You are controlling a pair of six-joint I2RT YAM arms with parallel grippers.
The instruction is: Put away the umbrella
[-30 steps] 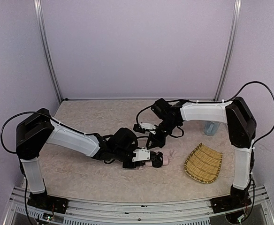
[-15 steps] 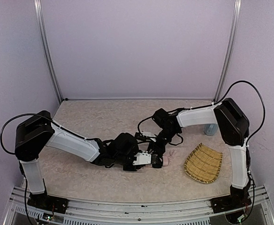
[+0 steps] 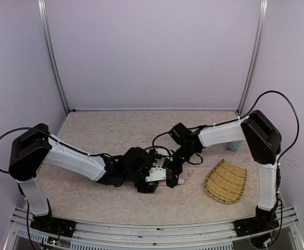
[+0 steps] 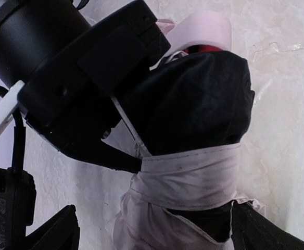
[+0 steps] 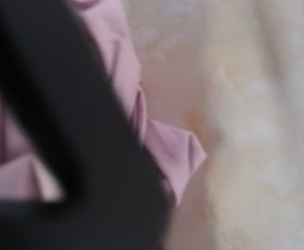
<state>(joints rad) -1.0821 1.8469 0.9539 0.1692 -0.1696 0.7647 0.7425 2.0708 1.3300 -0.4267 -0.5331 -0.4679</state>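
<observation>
On the left we see the left arm stretched low over the beige table [image 3: 105, 130] toward the middle, ending in the left gripper [image 3: 166, 179]. In its wrist view its fingers [image 4: 53, 234] stand spread wide at the two lower corners. The umbrella [image 4: 193, 109] lies between them, with bare table showing between the left finger and the fabric.

The umbrella is folded and lies on the table at the near middle. It is a bundle of black lining and pale pink fabric, girdled by a pale band [image 4: 188, 177], with its pink handle [image 4: 204, 26] at the far end.

The right gripper [image 3: 171, 170] comes down onto it from the right, fingers pressed together and the tip against the band. We cannot tell whether it pinches any cloth, and its own camera gives only a blur of black and pink.

Further right, apart from the umbrella, lies a woven straw tray [image 3: 225, 182]. Behind the right arm stands a pale bluish container [image 3: 234, 142].
</observation>
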